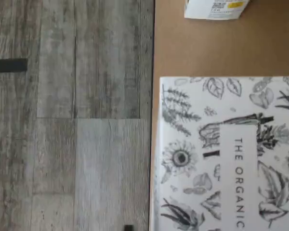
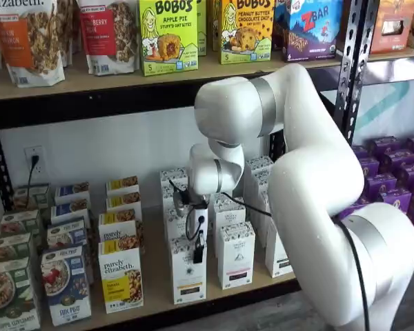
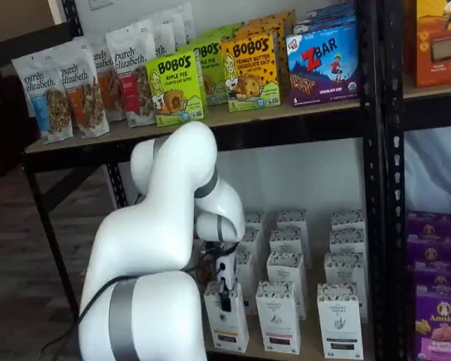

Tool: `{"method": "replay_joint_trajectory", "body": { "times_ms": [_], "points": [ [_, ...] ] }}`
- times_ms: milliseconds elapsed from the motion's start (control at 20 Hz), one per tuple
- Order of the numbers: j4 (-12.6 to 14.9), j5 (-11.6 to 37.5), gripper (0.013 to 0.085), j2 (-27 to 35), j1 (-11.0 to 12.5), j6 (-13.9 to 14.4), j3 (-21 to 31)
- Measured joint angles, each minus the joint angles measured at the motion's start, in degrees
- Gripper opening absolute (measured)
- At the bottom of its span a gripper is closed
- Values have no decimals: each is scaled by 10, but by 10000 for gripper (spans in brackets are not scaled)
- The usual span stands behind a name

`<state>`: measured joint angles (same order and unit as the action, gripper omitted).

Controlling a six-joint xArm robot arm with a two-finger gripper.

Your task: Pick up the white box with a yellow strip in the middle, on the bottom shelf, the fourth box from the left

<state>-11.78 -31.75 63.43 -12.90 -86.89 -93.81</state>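
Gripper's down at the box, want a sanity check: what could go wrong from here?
1. The white box is tall, narrow and at the bottom shelf's front edge; an off-centre squeeze from the gripper could tip it to the floor.
2. A pink-strip carton stands close beside it; a finger might clip it.

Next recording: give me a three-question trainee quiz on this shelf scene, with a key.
1. True or false: the pincer is down at the white box standing at the front of the bottom shelf.
2. What stands on the shelf above the arm? A) Bobo's boxes B) glass bottles C) tin cans
3. Fill in: in the wrist view, the leaf-patterned carton top reads "THE ____".
Key: 1 true; 2 A; 3 ORGANIC.
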Motion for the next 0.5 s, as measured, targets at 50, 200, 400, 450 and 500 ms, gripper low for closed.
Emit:
{"method": "replay_joint_trajectory", "body": {
  "times_ms": [50, 200, 400, 450, 500],
  "points": [
    [0, 0, 730, 0, 0, 0, 0],
    [3, -2, 690, 0, 1, 2, 0],
    [6, -6, 690, -1, 1, 4, 1],
    [3, -6, 690, -2, 2, 1, 2],
    [1, -6, 650, -3, 2, -1, 3]
  ]
}}
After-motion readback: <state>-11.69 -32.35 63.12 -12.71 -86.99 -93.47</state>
